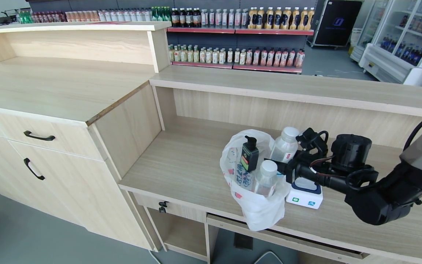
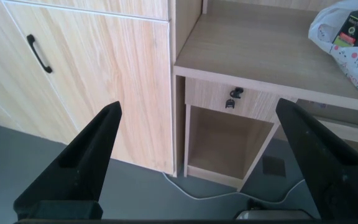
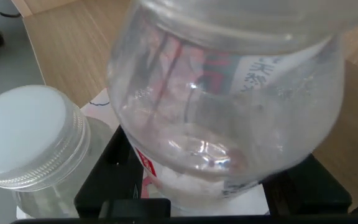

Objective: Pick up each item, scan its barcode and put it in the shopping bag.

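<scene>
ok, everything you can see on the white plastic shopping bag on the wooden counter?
The white plastic shopping bag is thin, crinkled, translucent film with red and blue print. It stands open-mouthed on the light wooden counter, its bottom sagging over the front edge. Upright inside are a black pump bottle and a clear white-capped bottle. A white box-shaped scanner sits against its side toward the robot's right. The right gripper holds a second clear bottle at the bag's far rim; contact there is unclear.

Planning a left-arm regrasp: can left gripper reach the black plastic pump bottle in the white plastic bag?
Probably yes: left gripper open, black pump bottle exposed at the white plastic bag's left side; right gripper holds a clear bottle opposite.
</scene>
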Controlling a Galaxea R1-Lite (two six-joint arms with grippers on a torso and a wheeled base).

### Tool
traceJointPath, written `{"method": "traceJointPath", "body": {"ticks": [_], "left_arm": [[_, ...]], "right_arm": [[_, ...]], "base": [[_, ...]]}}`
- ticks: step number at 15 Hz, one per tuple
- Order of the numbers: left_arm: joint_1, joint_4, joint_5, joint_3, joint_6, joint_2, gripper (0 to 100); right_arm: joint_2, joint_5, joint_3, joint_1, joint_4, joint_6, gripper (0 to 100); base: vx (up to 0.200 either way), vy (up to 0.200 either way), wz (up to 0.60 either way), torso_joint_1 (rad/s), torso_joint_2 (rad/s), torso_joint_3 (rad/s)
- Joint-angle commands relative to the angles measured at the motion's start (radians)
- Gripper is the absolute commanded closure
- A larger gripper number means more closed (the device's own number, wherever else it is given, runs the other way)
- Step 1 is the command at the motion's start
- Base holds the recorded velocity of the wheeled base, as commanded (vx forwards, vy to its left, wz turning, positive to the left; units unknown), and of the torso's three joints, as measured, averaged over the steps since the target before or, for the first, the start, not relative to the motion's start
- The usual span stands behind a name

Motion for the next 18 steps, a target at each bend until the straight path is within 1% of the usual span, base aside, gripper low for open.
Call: {"method": "traceJointPath", "body": {"ticks": [1, 9, 18], "left_arm": [[0.000, 0.000, 0.000, 0.000, 0.000, 0.000, 0], [0.000, 0.000, 0.000, 0.000, 0.000, 0.000, 0], [0.000, 0.000, 0.000, 0.000, 0.000, 0.000, 0]], "right_arm": [[0.036, 0.000, -0.002, 0.002, -0.018, -0.001, 100], [0.131, 0.000, -0.002, -0.006, -0.077, -0.008, 100], [0.169, 0.000, 0.002, -0.003, -0.081, -0.033, 100]], "base": [[0.000, 0.000, 0.00, 0.000, 0.00, 0.000], [0.000, 0.000, 0.00, 0.000, 0.00, 0.000], [0.000, 0.000, 0.00, 0.000, 0.00, 0.000]]}}
